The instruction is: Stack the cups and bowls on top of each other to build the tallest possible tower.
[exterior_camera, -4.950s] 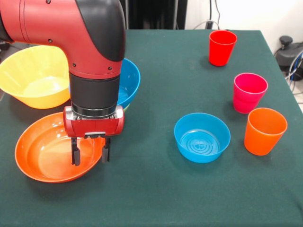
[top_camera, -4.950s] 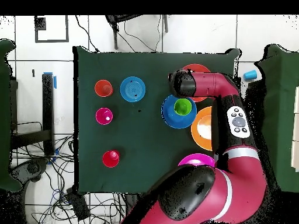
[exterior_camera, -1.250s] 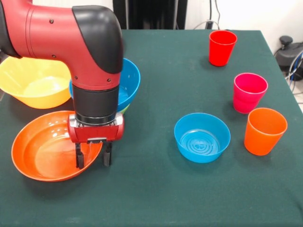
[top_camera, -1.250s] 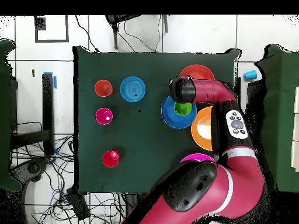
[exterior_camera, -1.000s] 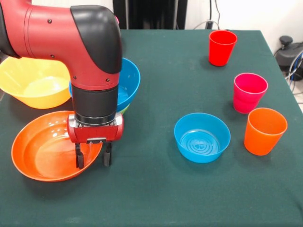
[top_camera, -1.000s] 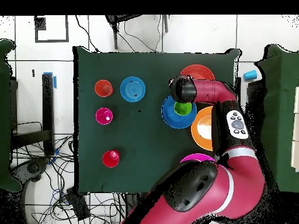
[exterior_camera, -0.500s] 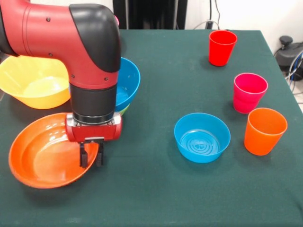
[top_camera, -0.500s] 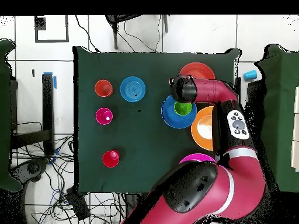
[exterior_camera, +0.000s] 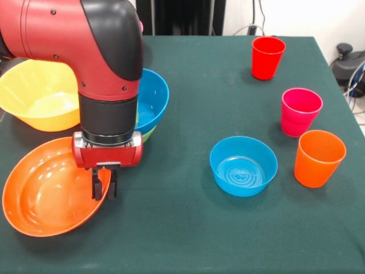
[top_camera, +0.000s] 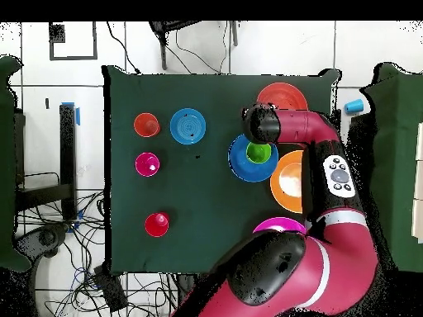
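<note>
Since 5 s ago, hand (exterior_camera: 104, 188) has closed from apart onto shallow orange-red bowl (exterior_camera: 40, 197) rim; bowl now tilted, gripped side raised; arm vertical.

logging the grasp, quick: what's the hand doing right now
Hand: closed on the rim of the shallow orange-red bowl, which is tilted.

Both views are evenly and brightly lit from above. Soft, short shadows are cast on the desk (exterior_camera: 228, 228) beside the objects. White glare spots are seen on the shallow orange-red bowl (exterior_camera: 40, 197) and the arm's glossy shell (exterior_camera: 68, 28).
</note>
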